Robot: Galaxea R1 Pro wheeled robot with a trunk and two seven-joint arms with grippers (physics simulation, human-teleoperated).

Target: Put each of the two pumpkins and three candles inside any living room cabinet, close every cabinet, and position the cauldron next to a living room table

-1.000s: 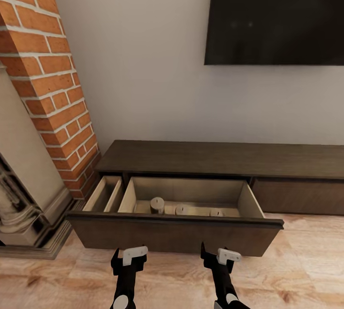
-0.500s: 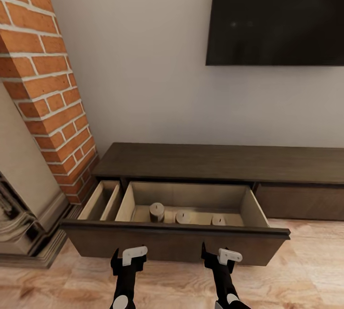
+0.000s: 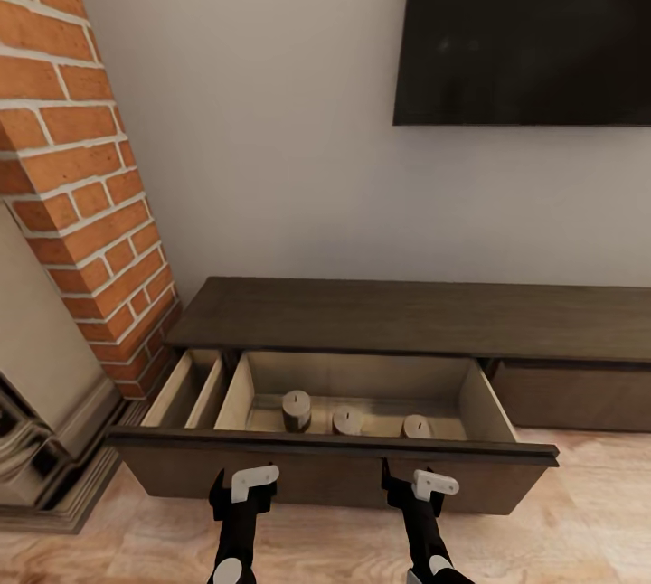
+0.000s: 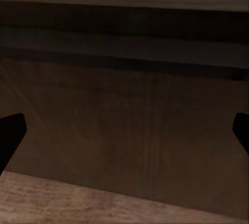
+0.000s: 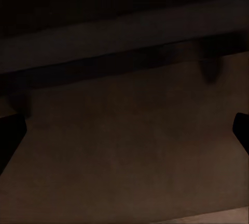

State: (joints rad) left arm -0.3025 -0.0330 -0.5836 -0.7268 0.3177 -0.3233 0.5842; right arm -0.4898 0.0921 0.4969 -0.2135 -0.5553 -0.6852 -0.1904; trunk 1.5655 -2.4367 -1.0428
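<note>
The left tool [image 3: 242, 486] is hanging low in front of the open drawer's dark front panel [image 3: 334, 474], its fingers spread wide with nothing between them; in the left wrist view the two fingertips [image 4: 11, 136] are sitting at opposite edges of the picture with only the panel and a strip of wooden floor [image 4: 78, 203] showing between. The right tool [image 3: 418, 486] is hovering just to the right of it, also facing the panel, and its fingers are likewise standing wide apart and empty. The right wrist view is very dark, so whether that tool is touching the panel I cannot tell.

Beyond the tools, the cabinet [image 3: 407, 317] is standing along the far wall with its wide drawer pulled out toward the near side. Inside the drawer's pale wood tray, the three candles are standing upright in a row: the left candle [image 3: 296, 409] looking tallest, the middle candle [image 3: 347, 421] just right of it, and the right candle [image 3: 417, 427] a little farther right. A narrower compartment [image 3: 192, 376] is lying open at the drawer's left end.

A brick chimney [image 3: 72, 168] is rising at the left, and a dark television [image 3: 524, 28] is hanging on the wall above the cabinet at the right.
</note>
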